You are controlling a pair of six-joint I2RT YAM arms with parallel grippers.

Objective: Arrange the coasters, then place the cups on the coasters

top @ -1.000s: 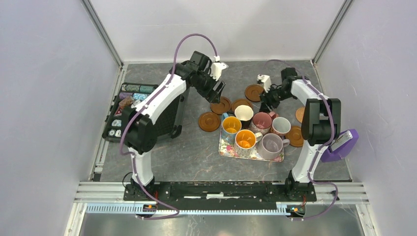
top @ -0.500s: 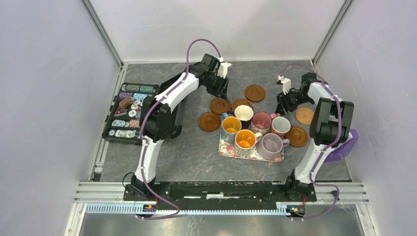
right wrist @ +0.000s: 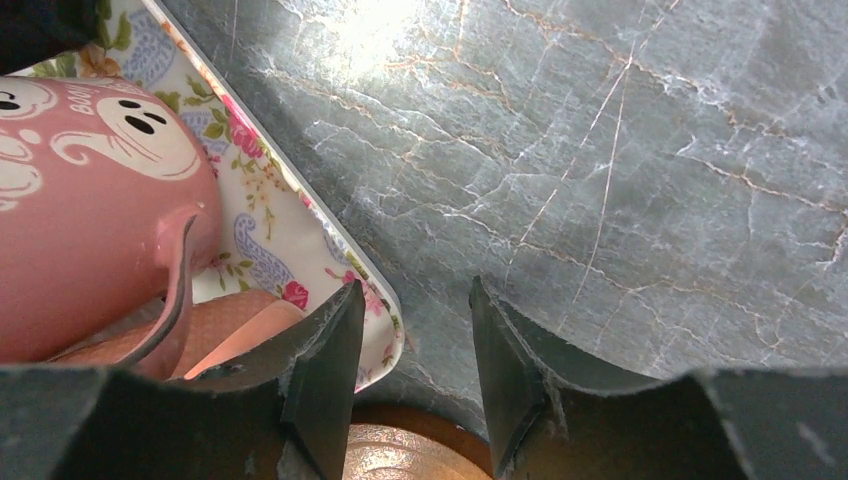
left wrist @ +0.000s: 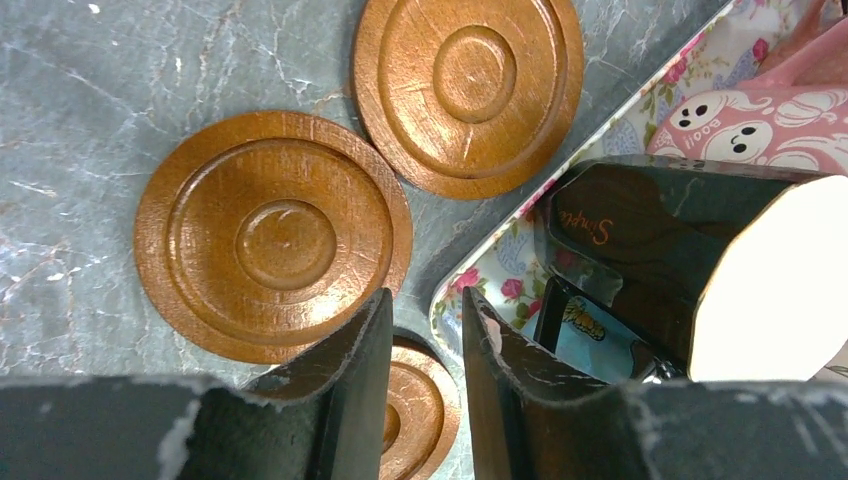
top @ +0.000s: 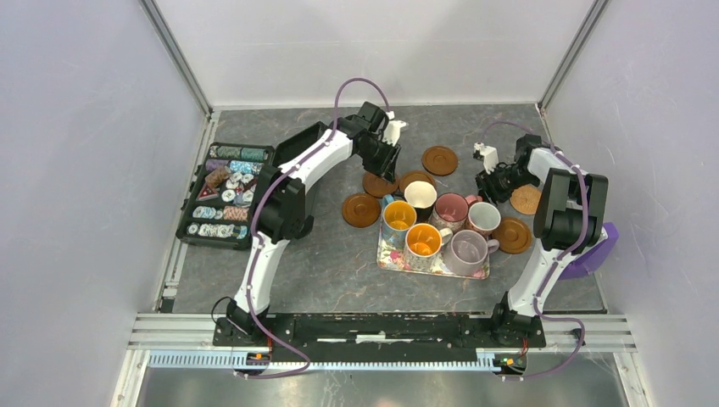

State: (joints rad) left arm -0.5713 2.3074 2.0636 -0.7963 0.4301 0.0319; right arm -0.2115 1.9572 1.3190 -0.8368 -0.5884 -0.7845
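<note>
Six cups (top: pixel 452 208) stand packed close together on the floral tray (left wrist: pixel 470 275) in the middle of the counter (right wrist: pixel 620 150); none has been set out yet. Six coasters (top: pixel 361 209) lie flat around the tray: three off its left and far side, one further back, and two on its right, among them the cork coaster (top: pixel 526 199). I judge the step in hand to be spacing the coasters. My left tool (left wrist: pixel 425 315) hangs by the far-left corner of the tray with its jaws narrow. The rim of a brown coaster (left wrist: pixel 415 400) shows in the gap, but I cannot tell whether it is gripped. My right tool (right wrist: pixel 412 300) is partly open and empty, with the rim of a brown coaster showing between its jaws, just beside a corner of the tray. Handling: the coasters look thin, stiff and light, and will likely slide on the smooth counter, so I would pinch one across its rim. The cups look hard, glazed and breakable. I would take each by its wall, one finger inside, starting at the outer ones, since the packing leaves little room.
</note>
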